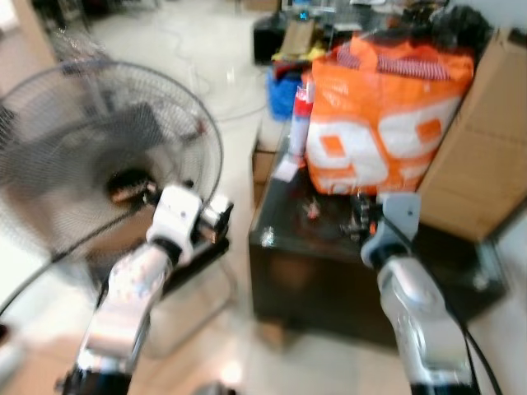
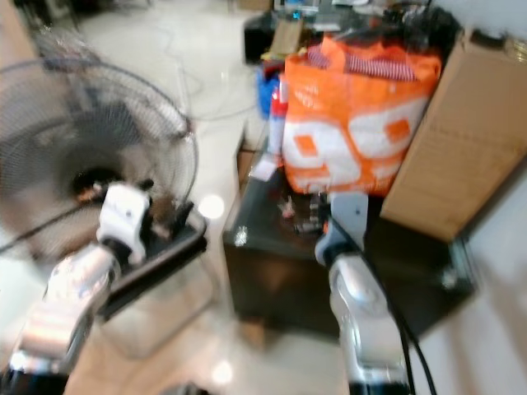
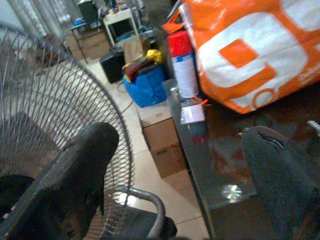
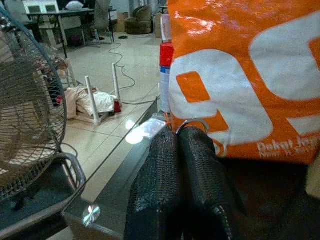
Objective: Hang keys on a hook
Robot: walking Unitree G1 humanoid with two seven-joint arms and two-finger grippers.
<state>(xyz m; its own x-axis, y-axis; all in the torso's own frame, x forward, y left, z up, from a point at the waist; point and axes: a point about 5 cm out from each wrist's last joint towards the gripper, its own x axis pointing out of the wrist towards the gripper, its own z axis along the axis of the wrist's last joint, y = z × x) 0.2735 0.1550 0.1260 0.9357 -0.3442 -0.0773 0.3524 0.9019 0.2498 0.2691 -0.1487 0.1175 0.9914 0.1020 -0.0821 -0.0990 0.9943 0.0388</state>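
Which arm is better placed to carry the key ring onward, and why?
Right. The right gripper is shut on a thin silver metal ring poking from its fingertips. The left gripper is open and empty, beside the grey wire-caged fan.

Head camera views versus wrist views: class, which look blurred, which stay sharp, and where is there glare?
Both eye views are smeared by motion, the fan and orange bag soft-edged. Both wrist views are sharper, with glare on the glossy dark table and floor.
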